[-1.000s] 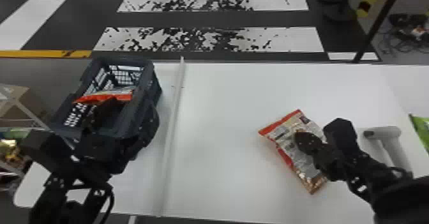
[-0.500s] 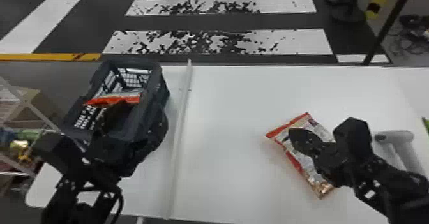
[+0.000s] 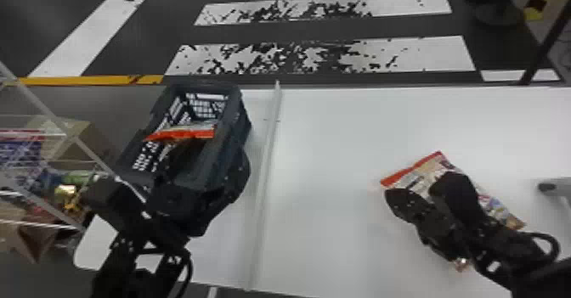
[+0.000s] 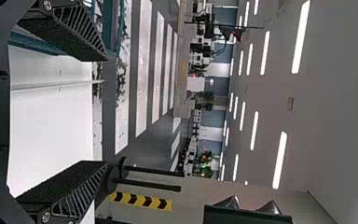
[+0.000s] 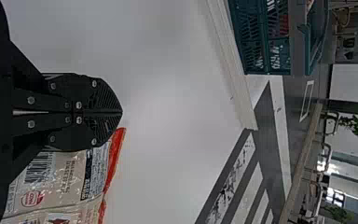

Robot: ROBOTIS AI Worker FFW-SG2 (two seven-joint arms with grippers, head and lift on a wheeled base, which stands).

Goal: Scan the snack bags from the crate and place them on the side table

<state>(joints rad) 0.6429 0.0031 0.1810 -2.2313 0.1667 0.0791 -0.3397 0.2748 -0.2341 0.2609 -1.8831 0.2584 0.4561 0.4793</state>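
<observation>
My right hand is sliding off the middle of the loose snack bag toward the crate side; its fingertips now show past the bag's near edge. The fingers are closed against each other with nothing pinched between them, and one overlaps the bag in my wrist view, though I can't tell if it touches.

For the job, I read this as the bag having been let go or laid flat, not carried. It lies on the white table, between the pale strip and what I take for the scanner. A barcode shows on its upper face, so I'd judge it well placed for a scan. Whether it has been read, I can't say. To pick it up I would need to open these fingers again.

Against the earlier frames, the bag keeps its place on the table; most of its shift in my head view comes from the camera swinging left, which also brings in more of the wire shelf. My left hand stays by the crate, fingers wide apart and empty. Another bag still lies in the crate, waiting its turn.
</observation>
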